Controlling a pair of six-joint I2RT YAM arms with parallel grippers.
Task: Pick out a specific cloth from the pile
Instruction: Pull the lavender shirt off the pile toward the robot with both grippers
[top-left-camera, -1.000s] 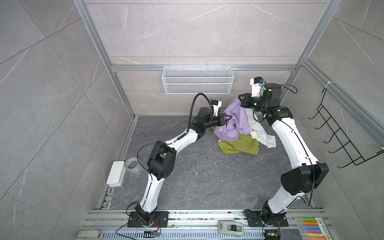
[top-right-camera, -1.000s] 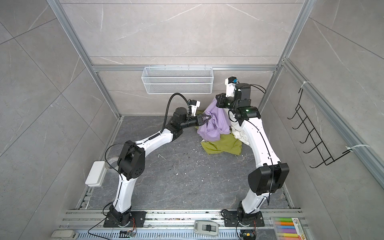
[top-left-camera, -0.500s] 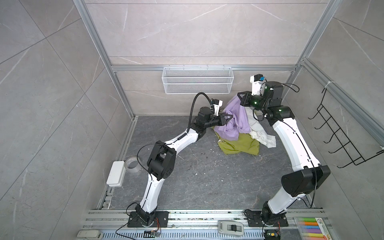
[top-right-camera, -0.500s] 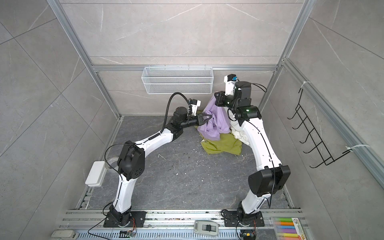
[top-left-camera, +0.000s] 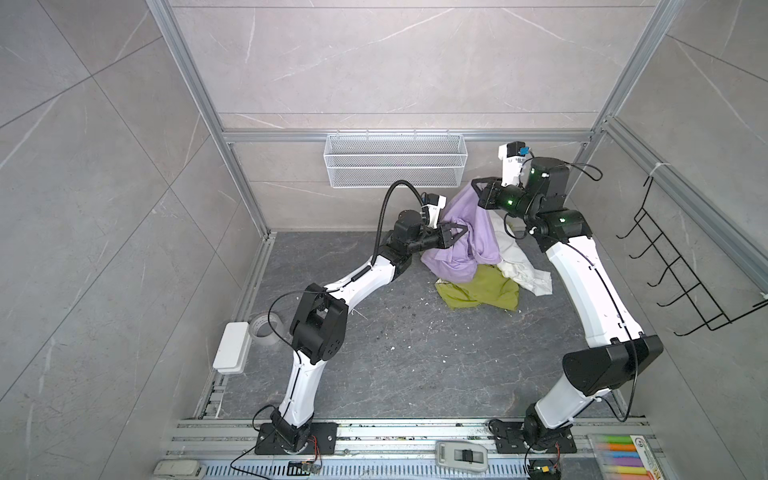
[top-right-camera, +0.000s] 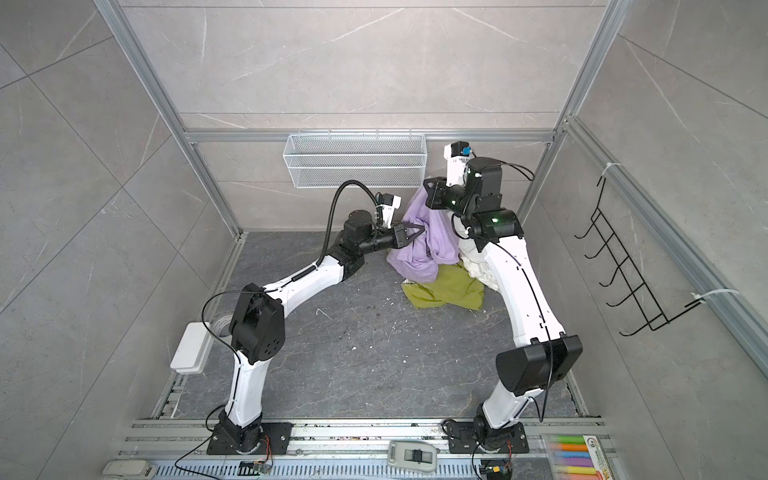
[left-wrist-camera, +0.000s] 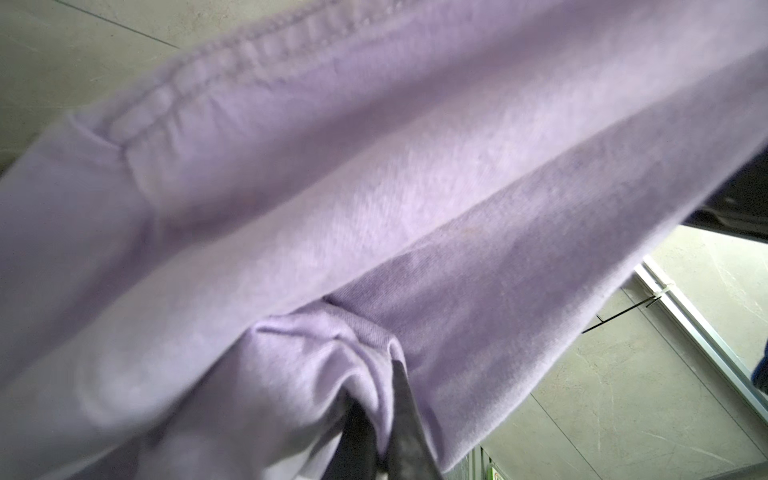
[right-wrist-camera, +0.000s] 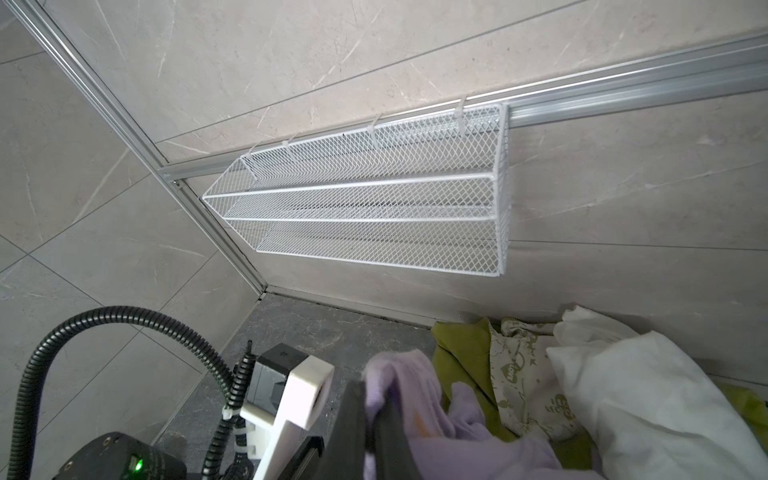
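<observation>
Grey veined stone flooring (top-left-camera: 395, 353) is enclosed by pale tiled walls (top-left-camera: 374, 62), and a white wire-mesh basket (top-left-camera: 395, 160) is hung on the back one. Toward the back right of the floor a rumpled pile (top-left-camera: 496, 276) is seen, made up of a crumpled olive-green cloth (top-left-camera: 478, 293) and a creased white cloth (top-left-camera: 523, 274). The soft lavender cloth (top-left-camera: 482, 232) is held raised above them in loose hanging folds, its lower end reaching the olive-green cloth. Its upper edge is pinched by the closed right gripper (top-left-camera: 477, 185). A bunched fold lower down is clamped by the closed left gripper (top-left-camera: 463, 231). A stitched hem (left-wrist-camera: 249, 54) is shown in the left wrist view.
</observation>
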